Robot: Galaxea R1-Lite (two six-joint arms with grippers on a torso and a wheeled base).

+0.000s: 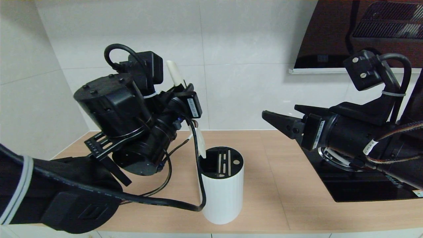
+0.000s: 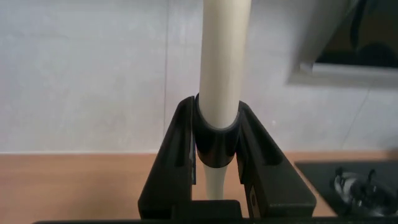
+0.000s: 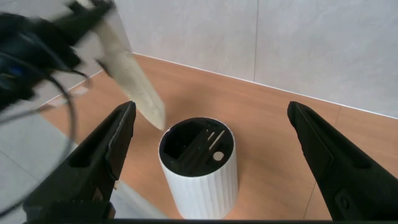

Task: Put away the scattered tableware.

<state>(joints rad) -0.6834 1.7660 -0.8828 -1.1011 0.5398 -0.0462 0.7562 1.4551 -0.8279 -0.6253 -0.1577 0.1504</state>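
Head view, knife point(image 1: 201, 145) tip above holder point(image 1: 223, 195) rim

Cream knife point(image 1: 175, 75) over white holder point(image 1: 223, 193)

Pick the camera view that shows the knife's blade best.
Right wrist view: the knife blade shows bare, its tip by the white holder rim. The head view has it partly behind a cable; the left wrist view gives its handle, clamped in the left pincer.

A wooden counter point(image 1: 281, 185) spans the lower middle of the frame; a white tiled wall point(image 1: 248, 49) rises behind it. A black cooktop point(image 1: 347, 188) lies lower right; a dark hood point(image 1: 330, 33) hangs upper right.
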